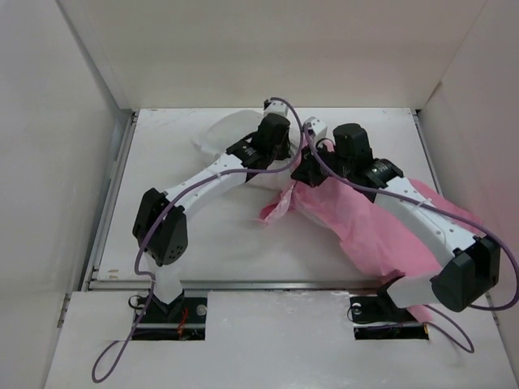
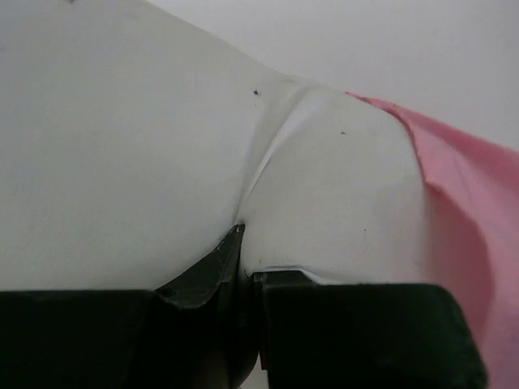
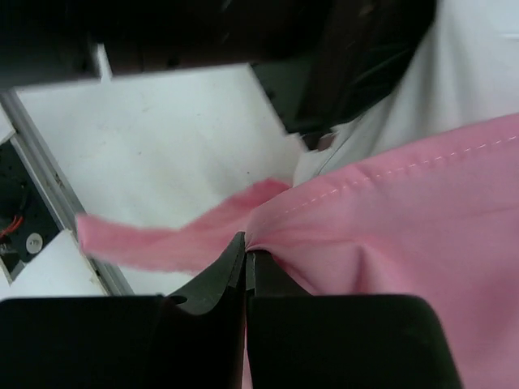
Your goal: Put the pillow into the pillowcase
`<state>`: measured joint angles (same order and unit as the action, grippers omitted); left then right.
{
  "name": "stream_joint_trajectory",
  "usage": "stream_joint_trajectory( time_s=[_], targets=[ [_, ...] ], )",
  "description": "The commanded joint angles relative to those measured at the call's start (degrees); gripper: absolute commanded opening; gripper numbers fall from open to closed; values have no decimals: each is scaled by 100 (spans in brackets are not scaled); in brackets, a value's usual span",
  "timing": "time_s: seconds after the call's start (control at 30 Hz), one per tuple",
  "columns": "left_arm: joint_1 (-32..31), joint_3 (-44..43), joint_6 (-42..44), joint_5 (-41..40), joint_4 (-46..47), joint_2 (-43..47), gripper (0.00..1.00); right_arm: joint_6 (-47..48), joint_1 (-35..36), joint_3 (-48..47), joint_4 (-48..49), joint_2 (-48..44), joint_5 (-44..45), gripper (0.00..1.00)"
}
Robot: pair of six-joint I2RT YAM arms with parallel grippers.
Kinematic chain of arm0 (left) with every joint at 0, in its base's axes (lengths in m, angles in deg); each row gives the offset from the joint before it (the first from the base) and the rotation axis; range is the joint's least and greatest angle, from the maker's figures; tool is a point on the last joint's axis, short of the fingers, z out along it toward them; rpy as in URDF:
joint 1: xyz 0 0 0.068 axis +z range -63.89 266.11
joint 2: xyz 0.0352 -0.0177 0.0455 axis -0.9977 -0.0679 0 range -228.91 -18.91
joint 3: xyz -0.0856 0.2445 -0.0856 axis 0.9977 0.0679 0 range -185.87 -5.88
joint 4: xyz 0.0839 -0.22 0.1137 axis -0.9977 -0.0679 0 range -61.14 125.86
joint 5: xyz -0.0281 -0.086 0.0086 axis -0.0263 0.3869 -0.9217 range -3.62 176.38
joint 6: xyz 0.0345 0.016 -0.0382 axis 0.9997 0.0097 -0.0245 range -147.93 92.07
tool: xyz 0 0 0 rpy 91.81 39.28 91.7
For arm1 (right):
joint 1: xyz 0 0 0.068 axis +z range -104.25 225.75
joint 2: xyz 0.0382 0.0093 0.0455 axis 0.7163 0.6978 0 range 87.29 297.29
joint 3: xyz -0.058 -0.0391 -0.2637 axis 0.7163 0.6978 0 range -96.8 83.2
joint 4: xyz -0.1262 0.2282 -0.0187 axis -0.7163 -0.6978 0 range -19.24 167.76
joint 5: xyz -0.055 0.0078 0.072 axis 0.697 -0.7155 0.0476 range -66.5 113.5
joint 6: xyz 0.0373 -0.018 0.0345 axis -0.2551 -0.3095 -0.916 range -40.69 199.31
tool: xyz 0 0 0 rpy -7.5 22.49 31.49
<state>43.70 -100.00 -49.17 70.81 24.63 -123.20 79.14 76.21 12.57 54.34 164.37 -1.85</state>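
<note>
Left wrist view: the left fingers (image 2: 199, 279) were seen clamped on a pinched fold of the white pillow (image 2: 122, 146), with the pink pillowcase (image 2: 470, 211) just beside it. The right fingers (image 3: 211, 279) were clamped on the pillowcase hem. The pillow was held at the far middle of the table (image 1: 227, 243), and the pillowcase was trailed toward the near right edge.

Left arm (image 1: 207, 174) and right arm (image 1: 426, 223): white shells, black joint housings, a purple cable (image 1: 280, 100) looping along each. Left gripper (image 2: 243, 243) and right gripper (image 3: 245, 245) are black and blocky.
</note>
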Motion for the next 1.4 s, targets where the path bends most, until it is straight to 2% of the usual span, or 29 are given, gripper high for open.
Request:
stream_joint_trajectory(
  time_s=[0.0, 0.2, 0.37, 0.47, 0.67, 0.87, 0.93, 1.13, 1.23, 1.37],
  targets=[
    [-39, 288, -381, -59, 727, 769, 0, -378, -145, -161, 575, 298, -102, 3],
    [-39, 1176, -636, -542, 613, 1779, 0, -625, -145, -1030, 760, 1519, -50, 0],
    [-92, 2019, -865, -930, 376, 2869, 0, -748, -198, -2872, 760, 2723, -620, 0],
    [-259, 2152, -987, -1062, 165, 3327, 0, -748, -145, -3543, 698, 3172, -761, 0],
    [-461, 2171, -980, -737, 94, 3249, 0, -635, -145, -3283, 778, 2814, -639, 0],
    [-461, 1785, -636, -596, 568, 2039, 0, -581, -145, -1719, 717, 1752, -305, 0],
    [-461, 1504, -636, -885, 621, 1660, 0, -581, -145, -1176, 654, 1513, -392, 0],
    [189, 1274, -1136, -1341, 806, 709, 0, -704, -145, -470, 93, 801, -139, 0],
    [540, 1370, -1479, -1413, 639, 647, 0, -625, -145, -338, -179, 624, 450, 0],
    [787, 1678, -1647, -1501, 955, 708, 0, -520, -145, -285, -365, 343, 539, 0]
  ],
)
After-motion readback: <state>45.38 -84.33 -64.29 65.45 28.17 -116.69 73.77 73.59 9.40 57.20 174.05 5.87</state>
